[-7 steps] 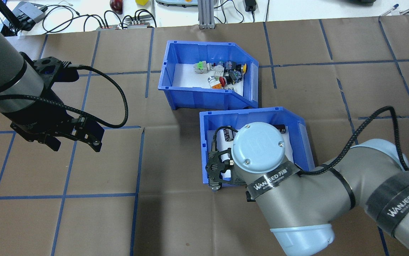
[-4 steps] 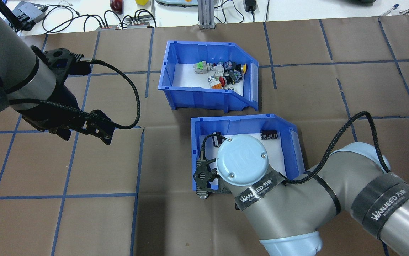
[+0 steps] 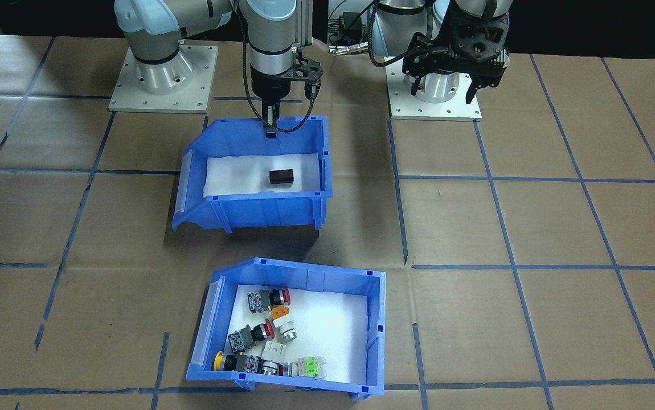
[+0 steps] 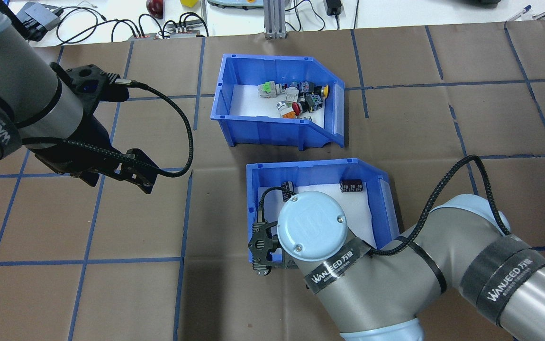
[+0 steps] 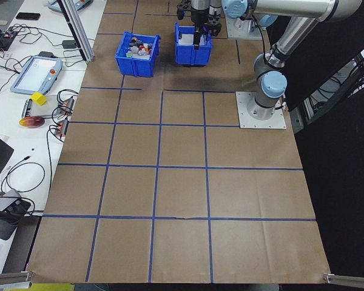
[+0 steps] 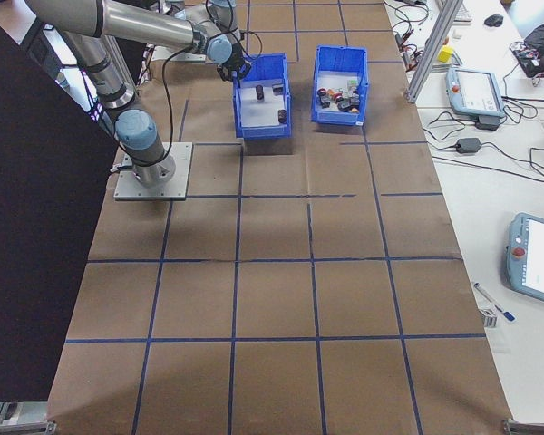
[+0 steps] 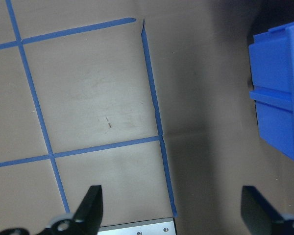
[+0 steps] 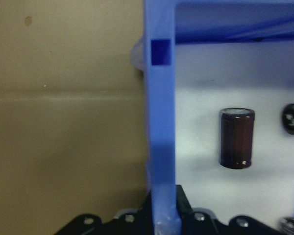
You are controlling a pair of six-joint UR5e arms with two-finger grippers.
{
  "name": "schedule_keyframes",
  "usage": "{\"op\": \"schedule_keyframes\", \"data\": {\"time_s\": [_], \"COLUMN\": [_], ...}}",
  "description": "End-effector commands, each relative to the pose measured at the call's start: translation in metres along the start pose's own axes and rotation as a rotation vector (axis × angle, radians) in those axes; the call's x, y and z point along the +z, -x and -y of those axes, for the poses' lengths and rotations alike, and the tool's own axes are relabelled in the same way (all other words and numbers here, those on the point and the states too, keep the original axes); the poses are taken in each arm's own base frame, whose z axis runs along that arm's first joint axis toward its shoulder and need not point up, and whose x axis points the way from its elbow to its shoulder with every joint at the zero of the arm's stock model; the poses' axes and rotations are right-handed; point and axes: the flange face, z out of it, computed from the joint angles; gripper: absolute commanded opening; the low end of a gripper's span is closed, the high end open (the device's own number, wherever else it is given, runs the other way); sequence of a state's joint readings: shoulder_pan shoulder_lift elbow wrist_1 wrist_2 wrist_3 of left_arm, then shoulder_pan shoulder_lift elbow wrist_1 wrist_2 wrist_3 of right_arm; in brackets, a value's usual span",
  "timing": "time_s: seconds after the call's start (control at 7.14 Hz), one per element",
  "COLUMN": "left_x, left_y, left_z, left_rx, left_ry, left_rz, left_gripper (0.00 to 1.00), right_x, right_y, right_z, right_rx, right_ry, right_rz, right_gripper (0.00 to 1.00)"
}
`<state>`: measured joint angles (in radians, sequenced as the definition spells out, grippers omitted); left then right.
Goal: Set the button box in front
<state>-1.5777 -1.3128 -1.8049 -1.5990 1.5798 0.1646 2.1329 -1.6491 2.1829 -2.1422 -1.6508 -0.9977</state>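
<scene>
The button box [image 4: 272,133] is a blue bin with a white floor. It stands at the far middle of the table, with colourful switches [image 4: 296,97] heaped toward its right side. The front-facing view shows the button box [image 3: 282,384] nearest the camera. My right gripper [image 3: 269,130] is shut on the robot-side wall of a second blue bin [image 4: 310,171]. That bin holds black cylinders [image 4: 352,185]. The right wrist view shows its wall [image 8: 160,122] running down between my right gripper's [image 8: 161,218] fingers. My left gripper [image 4: 116,182] hangs open over bare paper, left of both bins.
Brown paper with blue tape lines covers the table [image 4: 443,118]. Cables and small devices [image 4: 111,23] lie beyond its far edge. The two bins stand about a hand's width apart. The left wrist view shows a blue bin [image 7: 284,98] at its right edge.
My right gripper has dragged the bin of black cylinders toward the robot and a little to the left. The left arm has shifted rightward. The button box has not moved.
</scene>
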Motion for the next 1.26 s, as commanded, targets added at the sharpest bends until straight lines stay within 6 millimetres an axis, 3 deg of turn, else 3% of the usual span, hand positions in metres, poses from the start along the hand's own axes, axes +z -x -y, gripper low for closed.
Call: {"op": "schedule_keyframes", "data": {"time_s": [0.0,0.28,0.56,0.7,1.12], "left_x": [-0.003,-0.002,-0.001,-0.002,-0.002], "left_y": [0.002,0.003,0.004,0.005,0.007], "left_z": [0.008,0.009,0.011,0.021,0.025], "left_rx": [-0.001,-0.002,-0.003,-0.003,-0.005], "left_ry": [-0.071,-0.069,-0.067,-0.063,-0.061], "left_rz": [0.017,0.015,0.015,0.014,0.014], "left_gripper": [1.00,1.00,1.00,1.00,1.00], "right_x": [-0.001,-0.010,-0.041,-0.054,-0.064], "right_y": [0.001,-0.003,-0.025,-0.038,-0.115], "right_z": [0.004,0.002,-0.002,-0.008,-0.092], "right_rx": [0.063,0.071,0.097,0.127,0.556], "right_ry": [-0.036,-0.027,0.015,0.032,0.002], "right_rz": [0.020,0.004,0.065,0.086,0.047], "right_gripper": [0.99,1.00,1.00,1.00,1.00]}}
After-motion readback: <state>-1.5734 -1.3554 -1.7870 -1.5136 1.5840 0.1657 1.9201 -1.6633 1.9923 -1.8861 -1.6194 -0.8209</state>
